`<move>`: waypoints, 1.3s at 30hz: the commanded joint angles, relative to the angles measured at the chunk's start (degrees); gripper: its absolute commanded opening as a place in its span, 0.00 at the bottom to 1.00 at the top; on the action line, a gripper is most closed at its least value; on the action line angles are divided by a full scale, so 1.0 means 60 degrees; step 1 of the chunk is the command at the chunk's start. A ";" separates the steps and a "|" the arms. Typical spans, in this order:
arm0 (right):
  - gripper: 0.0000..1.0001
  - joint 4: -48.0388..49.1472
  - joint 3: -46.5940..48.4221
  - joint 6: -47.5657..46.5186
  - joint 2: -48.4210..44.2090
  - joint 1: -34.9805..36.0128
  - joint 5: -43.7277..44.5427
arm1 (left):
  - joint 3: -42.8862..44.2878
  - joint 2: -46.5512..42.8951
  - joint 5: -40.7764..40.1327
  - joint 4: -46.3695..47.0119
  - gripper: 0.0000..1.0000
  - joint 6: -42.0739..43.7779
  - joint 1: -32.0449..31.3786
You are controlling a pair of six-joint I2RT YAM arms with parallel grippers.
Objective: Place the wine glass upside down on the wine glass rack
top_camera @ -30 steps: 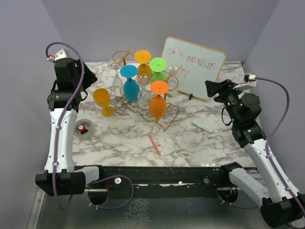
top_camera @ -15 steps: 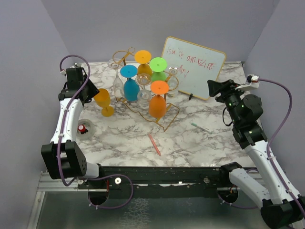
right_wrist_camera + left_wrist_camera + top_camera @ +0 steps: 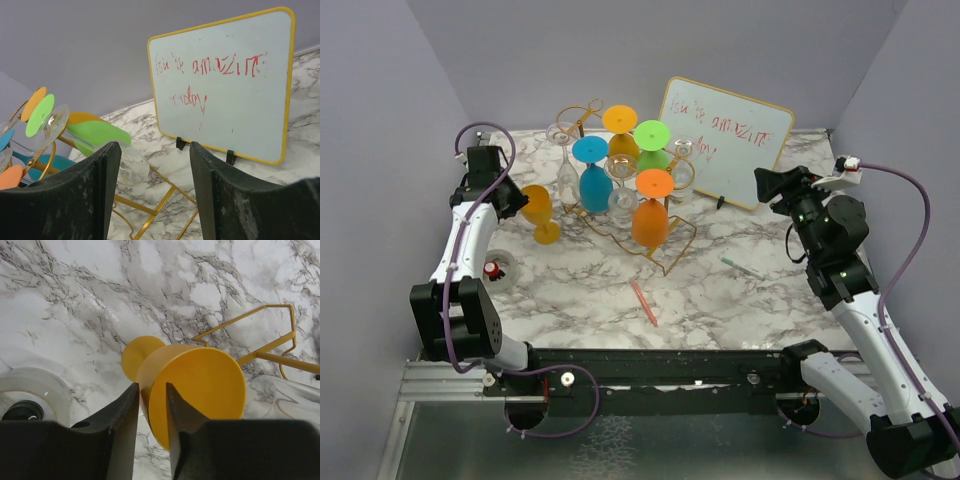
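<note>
Spreading out from the arms, the white marble table (image 3: 580,300) holds the yellow wine glass (image 3: 538,212) upright, left of the gold wine glass rack (image 3: 285,361). The left gripper (image 3: 152,387) straddles the glass's rim, though whether it clamps is unclear; the right gripper (image 3: 155,150) gapes empty. The whiteboard (image 3: 725,140) reads roughly "amazing" in red, against lavender walls (image 3: 380,100).

rack (image 3: 280,360) nearly full; whiteboard (image 3: 725,140) crowds right

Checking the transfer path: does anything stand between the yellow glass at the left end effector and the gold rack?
Nothing visible does. Bare marble separates the yellow wine glass from the wine glass rack. The rack's nearest side holds a blue glass and a clear glass.
</note>
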 commanded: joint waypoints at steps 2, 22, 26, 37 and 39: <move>0.62 -0.0193 0.0032 -0.0001 0.0038 0.0015 0.0180 | -0.0157 0.0206 -0.0032 0.0061 0.15 0.0421 0.0056; 0.62 -0.0365 0.0590 0.0077 0.0294 0.0015 -0.0174 | 0.2287 -0.1221 -0.2295 -0.0708 0.00 0.0838 0.0056; 0.62 -0.0328 0.0644 0.0106 0.0286 0.0015 -0.0448 | 0.3224 -0.1432 -0.2091 -0.0840 0.00 0.0764 0.0048; 0.63 0.0093 0.0650 0.0340 0.0299 0.0015 -0.0748 | 0.5921 -0.1431 -0.0131 -0.0630 0.00 0.0432 0.0059; 0.63 0.0125 0.0716 0.0334 0.0349 0.0015 -0.0877 | 0.6297 -0.1342 0.0489 -0.0314 0.00 0.0223 0.0056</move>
